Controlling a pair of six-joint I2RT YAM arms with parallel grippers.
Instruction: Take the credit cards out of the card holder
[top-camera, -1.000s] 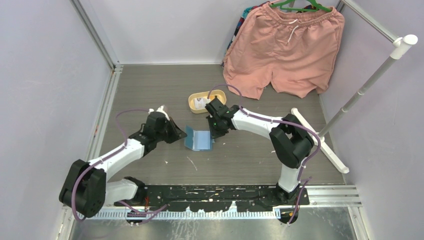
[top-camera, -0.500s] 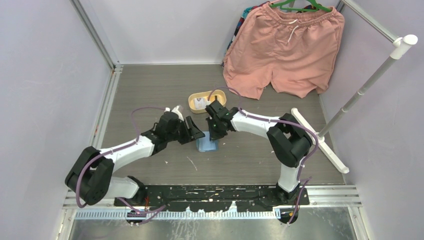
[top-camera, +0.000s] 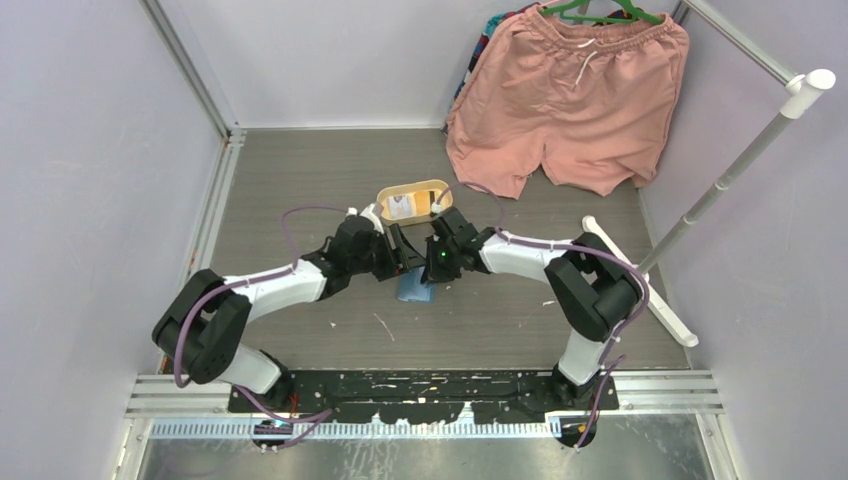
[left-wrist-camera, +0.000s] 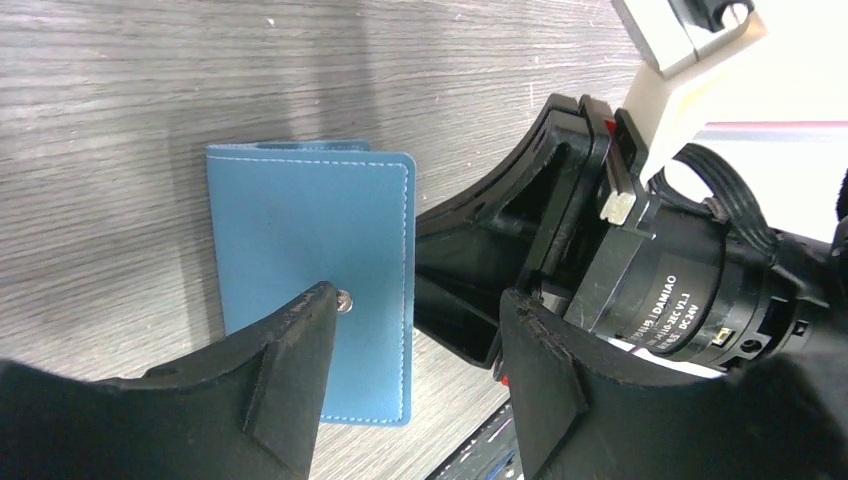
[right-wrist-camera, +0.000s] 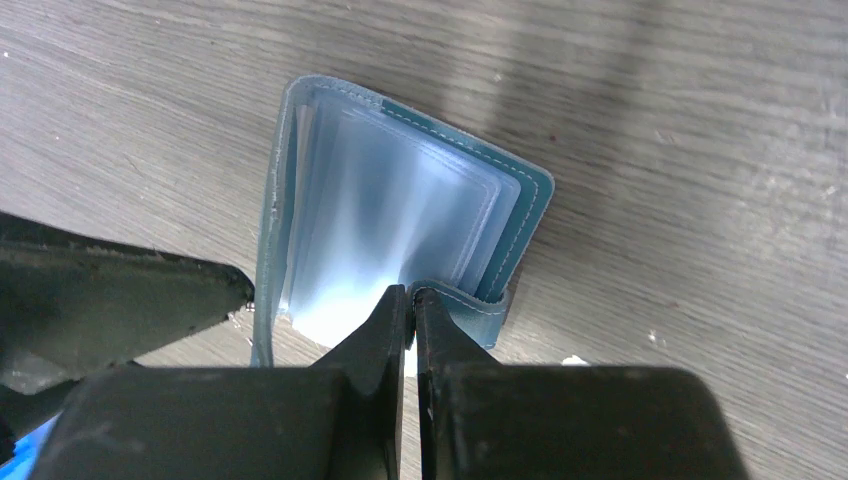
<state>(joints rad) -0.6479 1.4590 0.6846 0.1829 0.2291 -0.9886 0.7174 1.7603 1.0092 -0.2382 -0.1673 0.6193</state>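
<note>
1. At the middle of the grey table (top-camera: 300, 180), the blue wallet (top-camera: 414, 290) sits between the two grippers, just in front of the yellow tray (top-camera: 383, 210).
2. The right gripper (right-wrist-camera: 411, 297) is clenched, its two fingers pressed together on the wallet's near edge, where the teal flap meets the clear inner sleeves.
3. In the right wrist view the wallet lies partly open, and the pale sleeves catch glare. I cannot tell whether any cards are inside them.
4. The left gripper (left-wrist-camera: 420, 320) is released, its fingers spread wide. One fingertip (left-wrist-camera: 305, 315) is over the wallet's outer cover beside the small metal snap (left-wrist-camera: 344, 299), and the other is next to the right arm's wrist.
5. A whitish card (top-camera: 400, 207) lies in the tray, with something orange beside it.
6. Pink shorts (top-camera: 570, 100) hang at the far right corner.
</note>
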